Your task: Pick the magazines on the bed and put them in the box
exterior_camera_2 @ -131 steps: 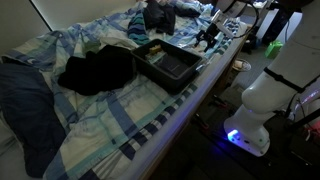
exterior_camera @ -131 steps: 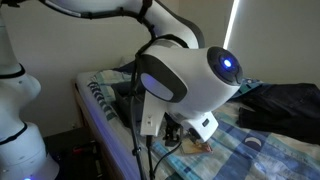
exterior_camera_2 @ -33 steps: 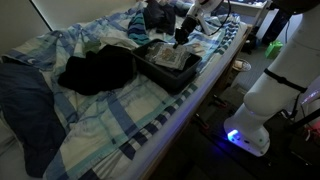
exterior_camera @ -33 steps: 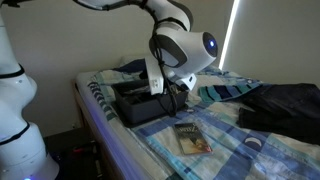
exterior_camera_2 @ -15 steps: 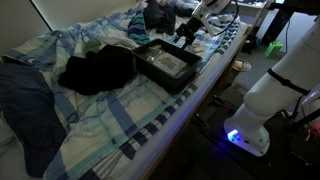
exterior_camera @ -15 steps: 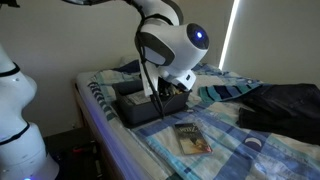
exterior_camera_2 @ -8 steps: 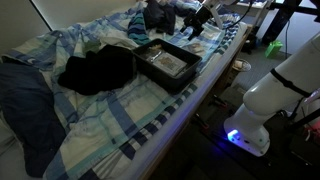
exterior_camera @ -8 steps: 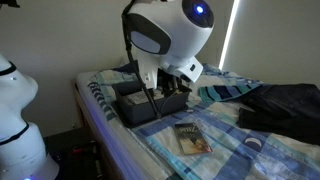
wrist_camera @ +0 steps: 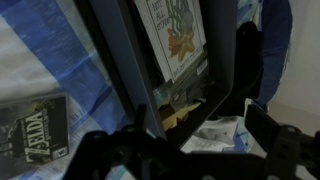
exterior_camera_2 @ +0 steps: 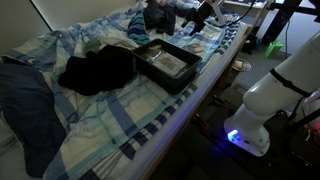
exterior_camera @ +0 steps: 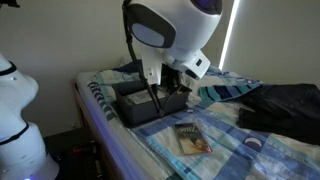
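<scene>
- Dim bedroom, where the bed (exterior_camera_2: 120, 130) and its pale blue-and-white checked sheet fill most of both exterior views.
- The hand (wrist_camera: 195, 150) has its fingers spread wide apart with nothing between them. It hangs in the air over the bed and touches nothing.
- Just below the hand sits the box (exterior_camera: 148, 112), dark and low-walled, resting on the sheet near the bed's striped edge.
- Inside the box lies the larger magazine (wrist_camera: 178, 30), flat on the bottom. The face turned up is pale and carries a picture.
- Off to one side of the hand, outside the box, the smaller magazine (exterior_camera: 192, 138) lies flat on the checked sheet. It is near the box wall but apart from it, and the word "Zelda" can be read on its cover in the wrist view.
- Farther from the hand, on the far side of the box, a dark bundle of cloth (exterior_camera_2: 95, 70) is heaped on the bed.
- Farthest out, the robot's white base (exterior_camera_2: 262, 100) stands on the floor beside the bed.
</scene>
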`<act>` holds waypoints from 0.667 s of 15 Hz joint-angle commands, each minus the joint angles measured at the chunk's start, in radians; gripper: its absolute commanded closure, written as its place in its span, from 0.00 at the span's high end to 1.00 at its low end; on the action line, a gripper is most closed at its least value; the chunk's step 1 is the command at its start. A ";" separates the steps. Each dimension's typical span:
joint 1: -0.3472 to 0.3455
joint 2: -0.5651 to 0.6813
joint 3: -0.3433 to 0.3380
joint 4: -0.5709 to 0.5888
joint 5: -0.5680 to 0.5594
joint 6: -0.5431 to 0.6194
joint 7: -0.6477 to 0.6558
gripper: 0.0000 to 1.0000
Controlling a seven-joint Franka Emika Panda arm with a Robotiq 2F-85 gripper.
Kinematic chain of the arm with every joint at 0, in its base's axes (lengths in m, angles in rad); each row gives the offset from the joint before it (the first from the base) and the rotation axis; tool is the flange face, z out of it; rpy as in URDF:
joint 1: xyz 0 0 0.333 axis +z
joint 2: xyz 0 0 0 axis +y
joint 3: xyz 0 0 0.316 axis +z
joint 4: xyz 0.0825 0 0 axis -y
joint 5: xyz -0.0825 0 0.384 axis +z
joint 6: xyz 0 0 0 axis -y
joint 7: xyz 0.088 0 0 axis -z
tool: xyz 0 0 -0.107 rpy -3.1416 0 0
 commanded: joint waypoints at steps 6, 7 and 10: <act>-0.031 0.099 -0.028 0.028 0.055 0.046 0.040 1.00; -0.037 0.110 -0.032 0.030 0.050 0.042 0.037 1.00; -0.060 0.148 -0.042 0.036 0.020 0.025 0.022 1.00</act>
